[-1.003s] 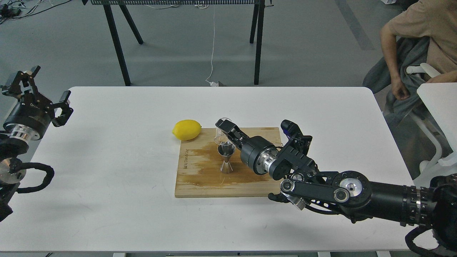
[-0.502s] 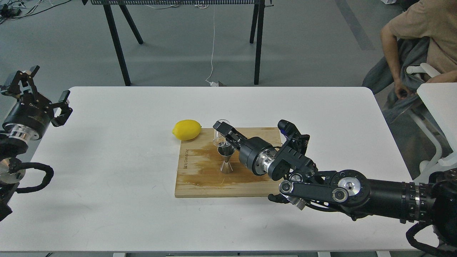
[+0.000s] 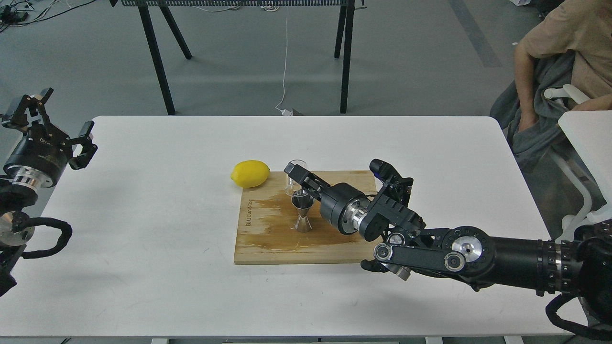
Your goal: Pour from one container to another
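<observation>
The right end effector [image 3: 297,177] is clamped on the small clear glass cup [image 3: 292,177], holding it just above and slightly behind the steel jigger [image 3: 303,213], which stands upright on the wooden cutting board [image 3: 267,239] near the middle of the white desk [image 3: 143,215]. The cup appears tipped with its mouth down, its lower part nearly meeting the jigger's upper cone, a position that seems meant to keep any pour short and centred over the narrow mouth; whether liquid is inside the cup or flowing cannot be told. The board likely serves to catch spills, and darker, wet-looking patches spread across its surface around the jigger. A yellow lemon [image 3: 250,173] rests at the board's far-left corner, apart from the pouring spot and clear of the arm's path. The left end effector [image 3: 57,129] hovers off the desk's left edge with its fingers spread and nothing between them, apparently kept out of the way since one arm suffices here. Small dark lettering runs along the board's left edge, and faint marking shows on the left wrist housing, but both are too small to read.
</observation>
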Robot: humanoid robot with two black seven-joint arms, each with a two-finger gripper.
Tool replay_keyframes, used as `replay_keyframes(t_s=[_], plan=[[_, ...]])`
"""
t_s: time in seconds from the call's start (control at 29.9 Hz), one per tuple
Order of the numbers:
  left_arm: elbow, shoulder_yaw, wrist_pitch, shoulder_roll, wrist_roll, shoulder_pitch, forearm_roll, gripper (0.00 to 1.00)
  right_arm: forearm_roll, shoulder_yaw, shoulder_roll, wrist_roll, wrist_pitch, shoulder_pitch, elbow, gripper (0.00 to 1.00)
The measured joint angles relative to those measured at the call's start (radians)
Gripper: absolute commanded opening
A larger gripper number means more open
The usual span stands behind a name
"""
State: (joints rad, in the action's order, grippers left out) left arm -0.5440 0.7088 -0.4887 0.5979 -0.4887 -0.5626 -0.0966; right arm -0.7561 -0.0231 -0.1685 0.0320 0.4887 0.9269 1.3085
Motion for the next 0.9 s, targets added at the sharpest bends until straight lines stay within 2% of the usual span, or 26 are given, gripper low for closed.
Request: replay_keyframes(t_s=[0.5,0.7,0.9], plan=[[0.000,0.000,0.000,0.000,0.000,0.000,-0.001,0.98,0.016,0.020,0.002,0.001,0.000,0.008,-0.003,0.44],[0.000,0.000,0.000,-0.001,0.000,0.000,-0.001,0.98,0.078,0.171,0.003,0.004,0.000,-0.047,0.006,0.44],[0.001,-0.001,0.000,-0.001,0.000,0.000,-0.001,0.98,0.241,0.444,0.003,0.005,0.000,-0.144,0.028,0.44]])
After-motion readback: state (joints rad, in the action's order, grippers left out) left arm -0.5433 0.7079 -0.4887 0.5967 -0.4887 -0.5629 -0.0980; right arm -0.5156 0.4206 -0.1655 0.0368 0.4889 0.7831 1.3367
